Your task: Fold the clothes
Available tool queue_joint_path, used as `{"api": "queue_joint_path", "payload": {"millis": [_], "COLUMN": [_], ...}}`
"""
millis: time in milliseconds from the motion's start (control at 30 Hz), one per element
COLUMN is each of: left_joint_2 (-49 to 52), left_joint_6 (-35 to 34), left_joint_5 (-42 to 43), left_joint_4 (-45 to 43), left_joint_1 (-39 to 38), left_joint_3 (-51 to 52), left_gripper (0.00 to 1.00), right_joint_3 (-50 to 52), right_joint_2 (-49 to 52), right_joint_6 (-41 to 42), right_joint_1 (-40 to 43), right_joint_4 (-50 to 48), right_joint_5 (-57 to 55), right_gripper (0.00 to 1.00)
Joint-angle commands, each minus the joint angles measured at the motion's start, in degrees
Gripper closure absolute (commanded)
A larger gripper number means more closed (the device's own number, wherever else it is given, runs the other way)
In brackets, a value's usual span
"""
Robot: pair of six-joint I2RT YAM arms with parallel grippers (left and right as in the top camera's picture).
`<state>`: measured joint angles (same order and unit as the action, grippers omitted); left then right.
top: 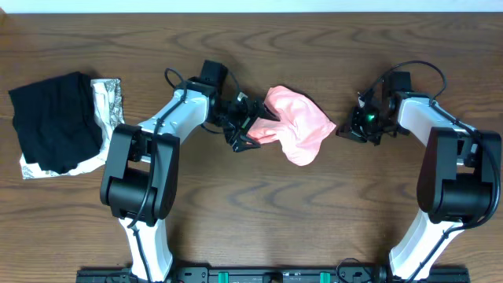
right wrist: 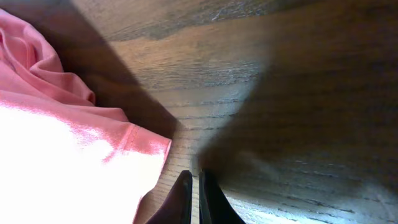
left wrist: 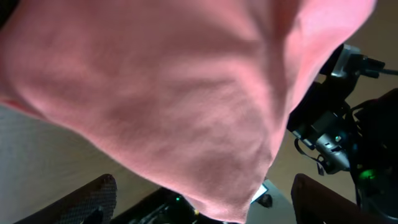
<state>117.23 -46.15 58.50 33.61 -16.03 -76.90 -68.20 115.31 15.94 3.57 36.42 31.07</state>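
T-shirt (top: 299, 126), salmon-pink, lies bunched at the centre of the overhead frame on the wooden table (top: 251, 220). The left gripper (top: 253, 132) is at its left edge and the right gripper (top: 346, 130) just off its right edge. Left wrist view: pink fabric fills the frame above widely spread fingers (left wrist: 93, 202). Right wrist view: the fingers (right wrist: 183, 199) are pressed together and empty, beside the hem at lower left.

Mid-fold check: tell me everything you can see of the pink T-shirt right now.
The pink T-shirt is salmon-pink, thin, soft-looking fabric, crumpled into a loose heap on the wooden table, not flat or folded. A stitched hem shows at its right edge; no lettering is visible. The left gripper stands wide open at its left edge, fabric draped before its camera. The right gripper, shut, sits beside the hem, holding nothing.
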Motion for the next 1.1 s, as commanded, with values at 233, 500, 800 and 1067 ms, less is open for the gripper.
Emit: {"api": "queue_joint_path", "payload": {"millis": [233,500,800,1067], "left_joint_2": [0.1,0.1,0.1,0.1], "left_joint_6": [-4.3,-14.9,-19.1,-19.1], "left_joint_5": [-5.2,-7.3,-10.9,-17.6], "left_joint_4": [-1.5,-16.5,-20.3,-20.3], "left_joint_1": [-0.7,-2.6,-3.1,-3.1], "left_joint_3": [2.3,8.9,9.9,9.9], "left_gripper": [0.06,0.06,0.07,0.11], "right_joint_3": [1.6,1.6,1.6,1.6], "right_joint_2": [1.7,1.7,1.7,1.7], "right_joint_6": [-0.8,-0.8,-0.8,-0.9], "right_joint_1": [0.1,0.1,0.1,0.1], "right_joint_4": [1.3,1.8,1.9,2.0], "right_joint_5": [-7.7,-7.7,-7.7,-7.7], "right_gripper": [0.94,0.93,0.93,0.93]}}
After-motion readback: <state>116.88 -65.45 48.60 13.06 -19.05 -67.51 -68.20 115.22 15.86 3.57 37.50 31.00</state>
